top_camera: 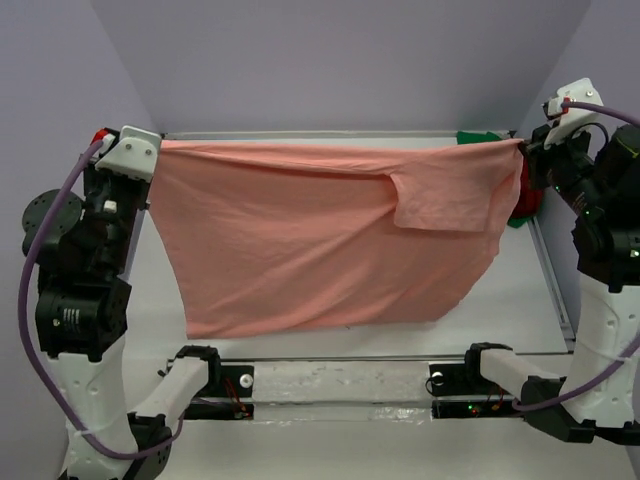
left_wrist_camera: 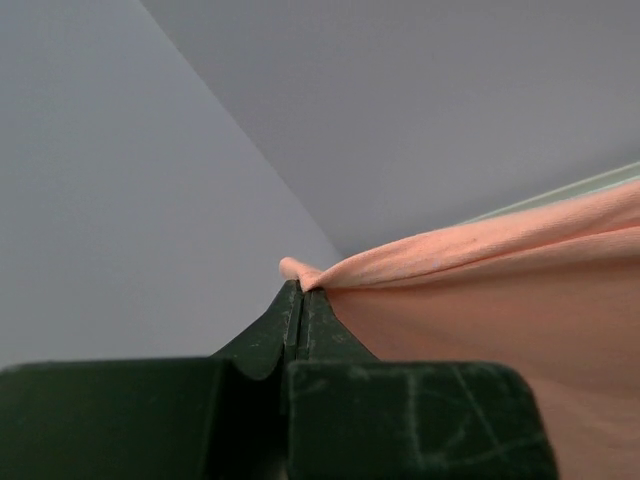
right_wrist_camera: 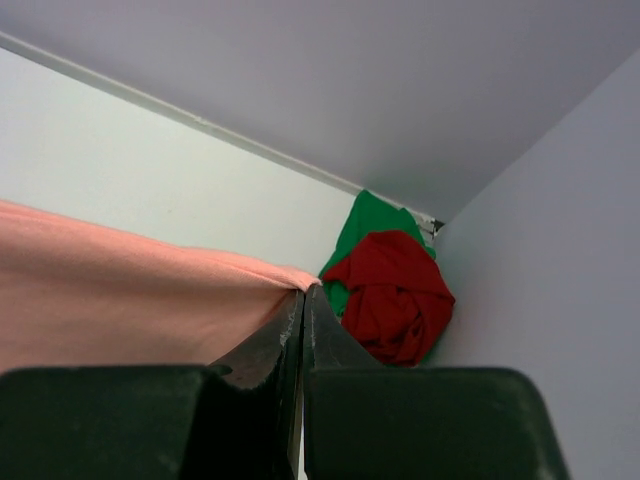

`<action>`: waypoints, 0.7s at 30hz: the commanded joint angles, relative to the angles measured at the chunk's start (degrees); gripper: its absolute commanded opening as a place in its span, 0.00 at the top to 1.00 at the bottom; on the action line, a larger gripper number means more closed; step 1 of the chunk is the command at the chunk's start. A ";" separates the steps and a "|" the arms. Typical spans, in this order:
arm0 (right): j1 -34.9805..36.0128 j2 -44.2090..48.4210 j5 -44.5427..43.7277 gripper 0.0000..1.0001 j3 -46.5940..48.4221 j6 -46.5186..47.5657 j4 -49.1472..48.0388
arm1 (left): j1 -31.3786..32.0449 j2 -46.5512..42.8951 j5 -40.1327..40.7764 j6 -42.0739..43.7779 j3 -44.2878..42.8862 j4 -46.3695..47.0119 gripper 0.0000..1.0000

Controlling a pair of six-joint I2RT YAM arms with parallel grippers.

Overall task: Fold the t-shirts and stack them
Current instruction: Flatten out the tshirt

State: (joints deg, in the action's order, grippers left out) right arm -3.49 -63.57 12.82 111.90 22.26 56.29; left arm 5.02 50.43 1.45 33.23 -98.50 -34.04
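The salmon-pink t-shirt (top_camera: pixel 300 235) hangs stretched in the air between both arms, its lower edge drooping toward the table. My left gripper (top_camera: pixel 155 150) is shut on the shirt's top left corner (left_wrist_camera: pixel 305 272). At the other top corner (right_wrist_camera: pixel 290 278) my right gripper (top_camera: pixel 524 152) is shut on the cloth. One sleeve (top_camera: pixel 445 200) lies folded over the shirt's front near the right. The dark red t-shirt (right_wrist_camera: pixel 395 290) and the green t-shirt (right_wrist_camera: pixel 365 225) lie crumpled together in the far right corner of the table.
The white table (top_camera: pixel 520 310) has a metal rail (top_camera: pixel 550 270) along its right and far edges. Lavender walls (top_camera: pixel 350 60) close in the back and both sides. Both arm bases stand at the near edge.
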 commanded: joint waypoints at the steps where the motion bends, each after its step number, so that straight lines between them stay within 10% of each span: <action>1: -0.82 0.74 -3.94 1.00 -10.29 0.24 -17.43 | -0.62 4.41 1.18 1.04 7.16 7.74 1.00; 10: -0.82 -22.68 -1.39 1.00 -8.93 -0.55 -21.31 | -1.14 22.73 2.85 -0.70 20.64 26.57 1.00; 21: -0.82 -41.57 0.01 1.00 30.93 -1.34 -7.60 | -1.85 44.32 -1.19 -7.21 -25.84 13.04 1.00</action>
State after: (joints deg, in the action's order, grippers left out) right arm -3.49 -113.51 12.49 133.78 21.56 48.56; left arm 4.25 100.73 0.71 28.73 -112.03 -21.12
